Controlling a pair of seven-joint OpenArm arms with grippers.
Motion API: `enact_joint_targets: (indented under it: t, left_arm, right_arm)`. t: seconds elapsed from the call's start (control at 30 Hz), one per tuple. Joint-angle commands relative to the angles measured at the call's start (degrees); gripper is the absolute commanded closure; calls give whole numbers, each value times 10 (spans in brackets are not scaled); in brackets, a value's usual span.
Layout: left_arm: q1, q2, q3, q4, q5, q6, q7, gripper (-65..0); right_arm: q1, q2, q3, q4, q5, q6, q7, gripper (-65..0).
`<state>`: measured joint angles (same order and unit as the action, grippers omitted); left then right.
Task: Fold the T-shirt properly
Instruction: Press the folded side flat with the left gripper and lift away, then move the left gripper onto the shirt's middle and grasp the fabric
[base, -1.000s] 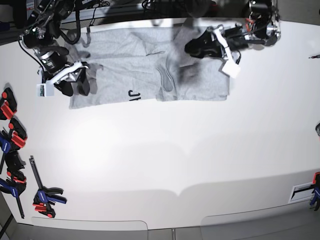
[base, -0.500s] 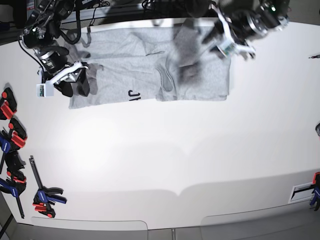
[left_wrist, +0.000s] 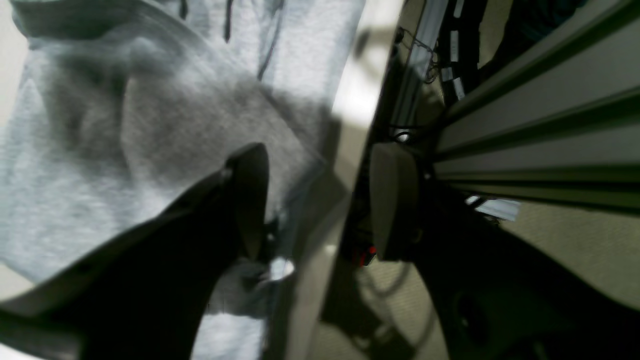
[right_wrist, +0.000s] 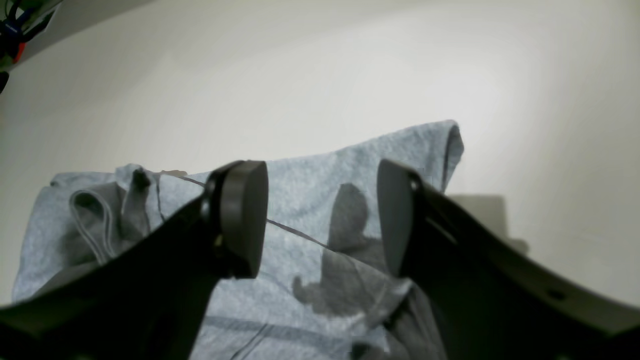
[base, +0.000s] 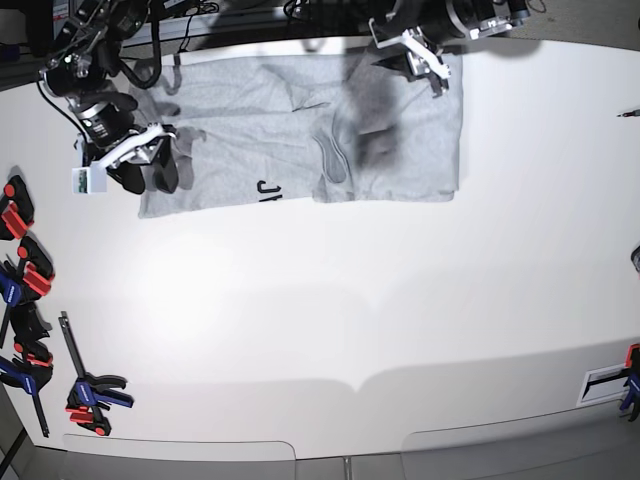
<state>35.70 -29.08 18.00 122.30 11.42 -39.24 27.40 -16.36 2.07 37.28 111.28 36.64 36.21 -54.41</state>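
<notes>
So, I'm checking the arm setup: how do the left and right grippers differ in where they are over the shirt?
The left gripper hangs over the T-shirt at its far edge, on the base view's right; the right gripper sits at the shirt's opposite end. The left one partly overhangs the table edge; the right one has cloth below both fingers. Both stand open, holding nothing.
</notes>
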Motion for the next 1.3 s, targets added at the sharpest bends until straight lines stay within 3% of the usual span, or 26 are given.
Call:
enact_joint_targets:
  t: [0.0,0.1,0.57,0.83,1.07,1.1,1.27]
  left_arm:
    - [1,-3,0,10,0,2,-10,-299]
    - [-8,-3,0,5,7,20,-16,-299]
    - [-49,-3,1,-81,-4,20,-22,-298]
    - [-53,-1,1,-81,-32,20,-35,-220]
    - [-54,29,1,-81,-36,20,-35,-214]
    - [-54,34,1,-81,-40,20,-35,-199]
    - [-54,40,1,-81,-55,20,-34,-3]
  right_arm:
    - [2,6,2,11,13,0,15,-329]
    - [2,6,2,11,14,0,16,-329]
    - [2,6,2,11,14,0,17,-329]
    - [2,6,2,11,14,0,17,-329]
    - [2,6,2,11,14,0,17,-329]
    - [2,6,2,11,14,0,17,-329]
    - [2,6,2,11,14,0,17,-329]
